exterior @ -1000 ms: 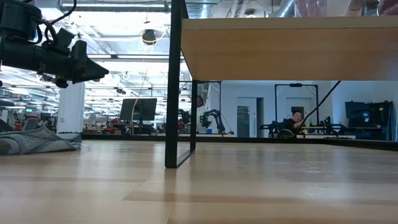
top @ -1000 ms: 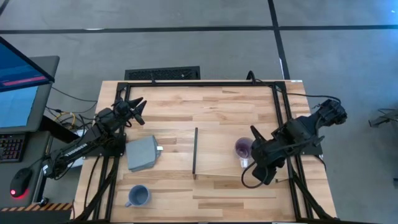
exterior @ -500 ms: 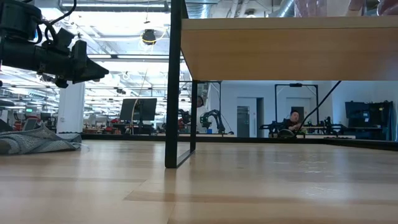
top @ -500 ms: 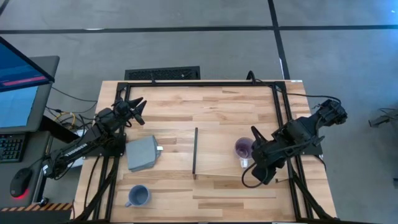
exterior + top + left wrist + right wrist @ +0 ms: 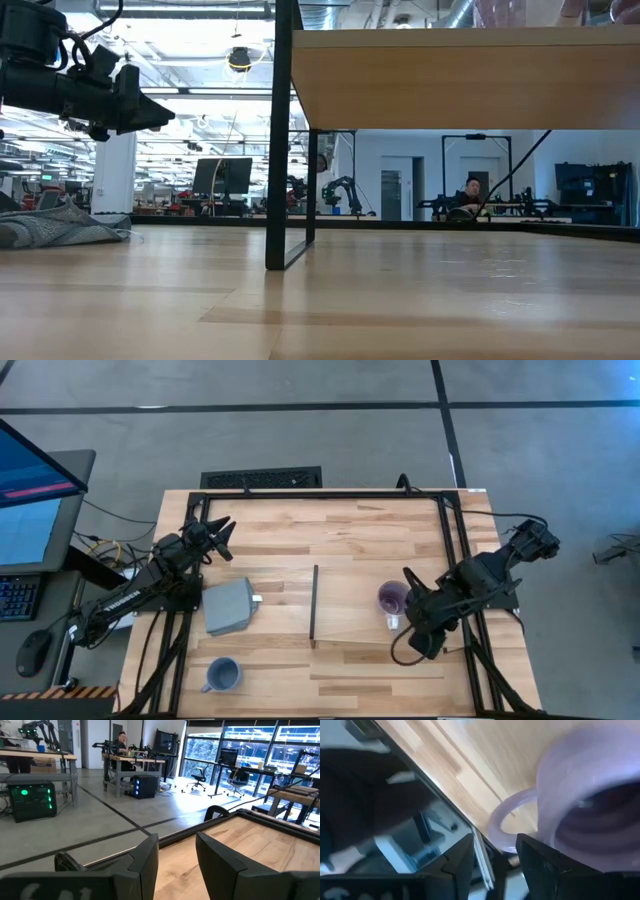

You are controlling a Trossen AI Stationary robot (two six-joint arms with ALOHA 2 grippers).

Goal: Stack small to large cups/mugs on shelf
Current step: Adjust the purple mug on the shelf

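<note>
On the slatted table (image 5: 330, 530), the shelf (image 5: 375, 605) fills the right half, with its black strip (image 5: 314, 605) toward the centre. Right arm: the right gripper (image 5: 412, 598) sits beside the purple mug (image 5: 391, 599) on the shelf, fingers (image 5: 457, 862) apart, astride its handle (image 5: 507, 820). Left arm: the left gripper (image 5: 222, 532) hangs over the far left of the table, fingers (image 5: 147, 857) apart, holding nothing. 1 grey cloth (image 5: 228, 607) lies left of the strip; 1 blue-grey mug (image 5: 222, 675) stands near the front edge.

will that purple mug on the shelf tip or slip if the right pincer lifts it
Probably rigid: the purple mug keeps a firm round rim. Its glossy wall may slip. The looped handle by the right pincer sits off-centre, so it may tilt.
</note>
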